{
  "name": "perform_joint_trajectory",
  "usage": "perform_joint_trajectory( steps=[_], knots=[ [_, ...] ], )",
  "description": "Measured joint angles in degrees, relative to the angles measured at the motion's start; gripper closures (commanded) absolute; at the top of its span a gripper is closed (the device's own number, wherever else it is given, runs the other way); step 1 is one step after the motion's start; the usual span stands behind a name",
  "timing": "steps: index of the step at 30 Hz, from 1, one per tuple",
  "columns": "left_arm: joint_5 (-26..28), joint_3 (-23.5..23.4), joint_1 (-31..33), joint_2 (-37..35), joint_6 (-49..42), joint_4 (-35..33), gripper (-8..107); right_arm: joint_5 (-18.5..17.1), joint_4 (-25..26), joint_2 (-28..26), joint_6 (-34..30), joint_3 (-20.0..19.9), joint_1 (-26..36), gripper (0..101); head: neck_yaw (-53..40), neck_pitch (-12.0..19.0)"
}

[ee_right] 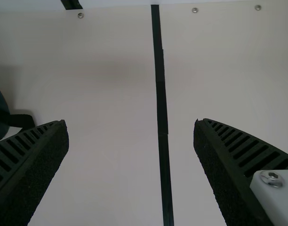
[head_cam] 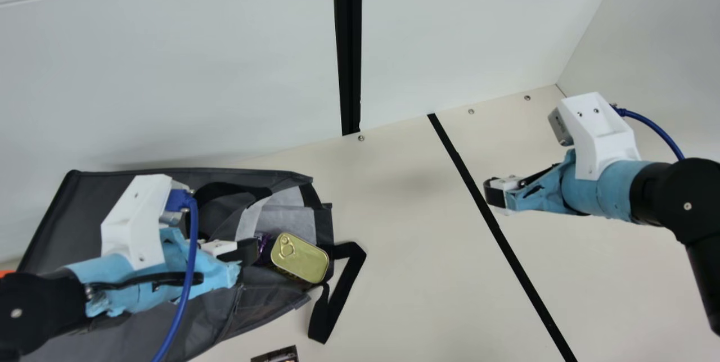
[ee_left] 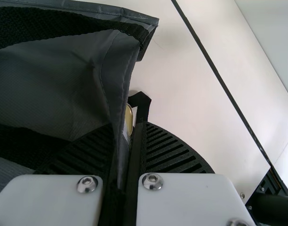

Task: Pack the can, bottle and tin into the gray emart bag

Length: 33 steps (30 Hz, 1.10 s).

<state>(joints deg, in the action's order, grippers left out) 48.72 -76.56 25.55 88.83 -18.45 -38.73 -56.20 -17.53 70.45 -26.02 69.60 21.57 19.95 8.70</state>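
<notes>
The gray bag lies on its side at the left, its mouth facing right. A gold tin rests at the mouth beside a mostly hidden, shiny purple item. My left gripper is over the bag by these. In the left wrist view, my left gripper is shut on the edge of the bag, and a sliver of the tin shows past the fabric. Away to the right, above the table, is my right gripper; in its wrist view the right gripper stands wide open, nothing between its fingers.
A black strap loops from the bag's mouth onto the table. A small dark item lies at the main view's bottom edge. Black tape crosses the table, and a white wall rises behind.
</notes>
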Motion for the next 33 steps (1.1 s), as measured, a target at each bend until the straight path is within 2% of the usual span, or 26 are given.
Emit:
perform_joint_trajectory(
  steps=[33],
  knots=[
    [0.00,0.00,0.00,0.00,0.00,0.00,89,4.27,-10.65,8.74,-10.19,-3.88,-3.63,10,0.00,0.00]
  ],
)
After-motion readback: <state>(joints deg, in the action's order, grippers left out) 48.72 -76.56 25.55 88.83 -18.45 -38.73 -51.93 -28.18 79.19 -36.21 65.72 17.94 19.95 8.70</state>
